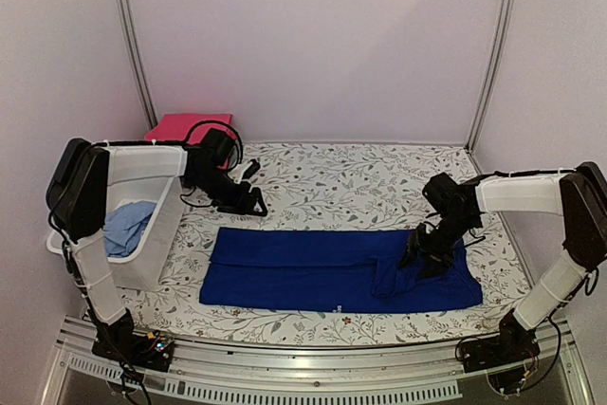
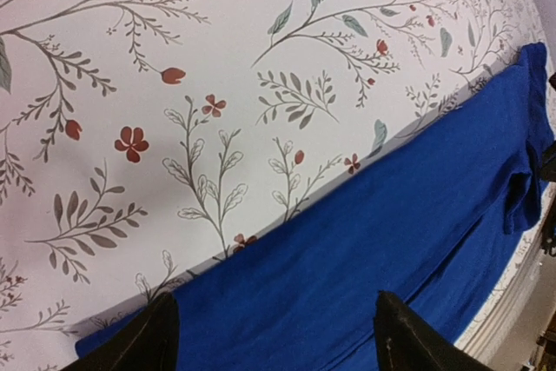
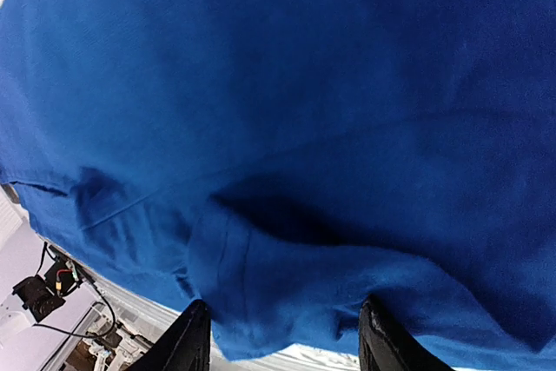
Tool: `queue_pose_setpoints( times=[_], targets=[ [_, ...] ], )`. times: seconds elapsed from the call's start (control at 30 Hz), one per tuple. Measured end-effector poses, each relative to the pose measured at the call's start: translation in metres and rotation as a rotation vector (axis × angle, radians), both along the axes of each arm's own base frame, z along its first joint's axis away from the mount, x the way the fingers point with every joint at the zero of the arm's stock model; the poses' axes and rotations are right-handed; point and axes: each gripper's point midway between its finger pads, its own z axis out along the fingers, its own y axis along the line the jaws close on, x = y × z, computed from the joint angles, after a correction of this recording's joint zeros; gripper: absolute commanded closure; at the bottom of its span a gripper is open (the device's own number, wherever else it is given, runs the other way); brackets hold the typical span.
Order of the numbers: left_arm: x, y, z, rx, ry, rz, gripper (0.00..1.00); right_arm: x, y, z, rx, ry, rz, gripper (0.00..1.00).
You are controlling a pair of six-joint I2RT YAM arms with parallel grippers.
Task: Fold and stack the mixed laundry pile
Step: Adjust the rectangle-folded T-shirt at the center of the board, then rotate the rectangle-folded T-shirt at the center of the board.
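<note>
The royal-blue T-shirt lies flat on the tabletop [image 1: 351, 187]. One end is directly beneath the right claw [image 3: 282, 327], whose fingers stand apart astride a bunched fold without visibly pinching it, and the far edge is just under the left claw [image 2: 276, 327], which is released and empty. The cloth looks soft, light and limp, so a hem edge seems best to pinch. Outward of the left claw, the white slotted basket [image 1: 156, 248] holds a pale-blue shirt [image 1: 128, 225].

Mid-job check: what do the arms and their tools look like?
The left arm and right arm have white links, black joints and loose black cables. The left tool and right tool are black, with tapered fingers.
</note>
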Motion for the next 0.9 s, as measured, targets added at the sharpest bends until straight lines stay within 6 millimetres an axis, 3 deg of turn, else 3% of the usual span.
queue_pose_setpoints(
  times=[0.13, 0.3, 0.43, 0.5, 0.57, 0.63, 0.7, 0.77, 0.9],
  targets=[
    [0.0, 0.003, -0.003, 0.016, 0.003, 0.008, 0.22, 0.006, -0.006, -0.022, -0.021, 0.045, -0.014, 0.44],
    [0.002, 0.007, -0.004, 0.035, -0.001, 0.031, 0.16, 0.032, -0.016, -0.023, -0.016, 0.067, -0.042, 0.45],
    [-0.001, 0.013, -0.006, 0.047, 0.005, 0.054, 0.15, 0.1, -0.018, -0.023, -0.074, -0.012, -0.003, 0.45],
    [-0.001, 0.015, -0.006, 0.051, 0.003, 0.061, 0.15, 0.151, -0.013, -0.021, -0.104, -0.096, 0.034, 0.45],
    [0.0, 0.016, -0.005, 0.053, 0.0, 0.063, 0.18, 0.215, -0.004, -0.016, -0.13, -0.23, 0.076, 0.43],
    [-0.001, 0.016, -0.004, 0.055, -0.002, 0.06, 0.2, 0.279, 0.009, -0.004, -0.146, -0.369, 0.106, 0.41],
    [-0.002, 0.014, -0.003, 0.058, -0.011, 0.051, 0.23, 0.324, 0.019, 0.014, -0.142, -0.497, 0.129, 0.36],
    [-0.003, 0.011, -0.001, 0.065, -0.023, 0.037, 0.28, 0.342, 0.023, 0.03, -0.145, -0.578, 0.154, 0.32],
    [-0.014, -0.003, -0.002, 0.095, -0.05, -0.025, 0.38, 0.326, 0.018, 0.039, -0.154, -0.586, 0.193, 0.29]
  ],
)
